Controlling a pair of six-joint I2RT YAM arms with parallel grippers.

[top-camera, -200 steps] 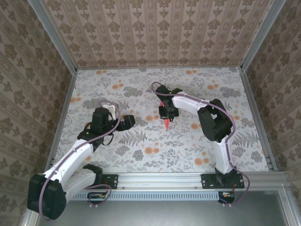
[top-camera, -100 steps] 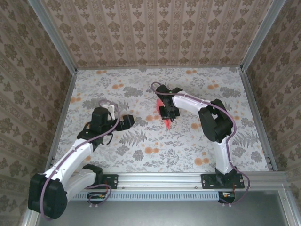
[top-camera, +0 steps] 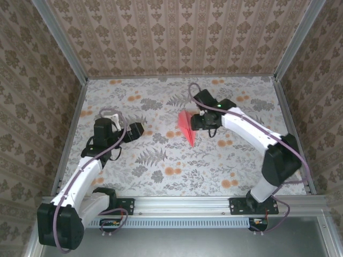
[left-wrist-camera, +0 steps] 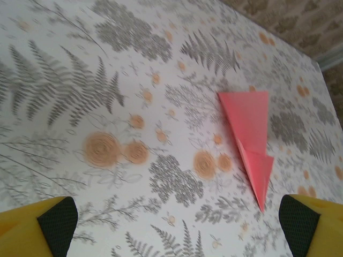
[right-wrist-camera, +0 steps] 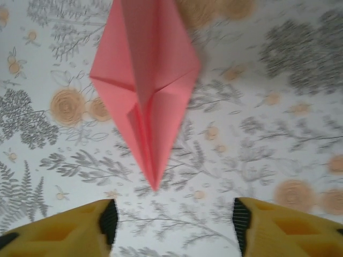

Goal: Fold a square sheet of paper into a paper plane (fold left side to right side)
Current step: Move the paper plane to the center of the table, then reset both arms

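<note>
Your right end effector point(right-wrist-camera: 171, 227) stands spread: its two yellow fingers point(right-wrist-camera: 59, 233) with black ribbed pads point(right-wrist-camera: 109, 220) sit well apart at the bottom of the right wrist view, and nothing is pinched between them. Just ahead of that gap lies the slim, pointed, salmon-pink paper plane point(right-wrist-camera: 147, 80). Its sharp tip aims at the space between the fingers but stops short of them, so the tip touches neither pad. You can see its centre crease running up from the tip, with folded flaps meeting along it.

From above, the right end effector point(top-camera: 199, 122) sits just to the right of the paper plane point(top-camera: 186, 127), which rests on the floral-print desk point(top-camera: 214, 171) a little beyond the middle, its wide end toward the far wall and its tip toward the near edge.

Your left end effector point(top-camera: 136, 130) is well to the left of the paper plane and apart from it. It is also spread wide and empty: in the left wrist view the left end effector point(left-wrist-camera: 177, 225) shows one finger in each bottom corner. The paper plane point(left-wrist-camera: 249, 126) lies flat on the cloth far ahead, toward the right.
</note>
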